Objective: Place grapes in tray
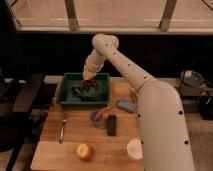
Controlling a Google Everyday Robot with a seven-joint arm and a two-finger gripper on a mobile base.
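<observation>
Hovering low over the tray (65, 90), the gripper (88, 78) sits just above the grapes (84, 89) — whether it grips them I cannot tell. Lifting away while a stem snags could drag the bunch back over the wall. The arm's bulk hides the worktop's (55, 150) right side.

A single camera looks down and forward from the near edge of a wooden table (75, 145), at moderate distance, facing a far window wall. The robot's white arm (155, 115) enters from the near right, filling much of that side, and reaches away to the gripper (88, 77) above the grapes and the green tray (65, 85) at the far left. No second view overlaps it.
</observation>
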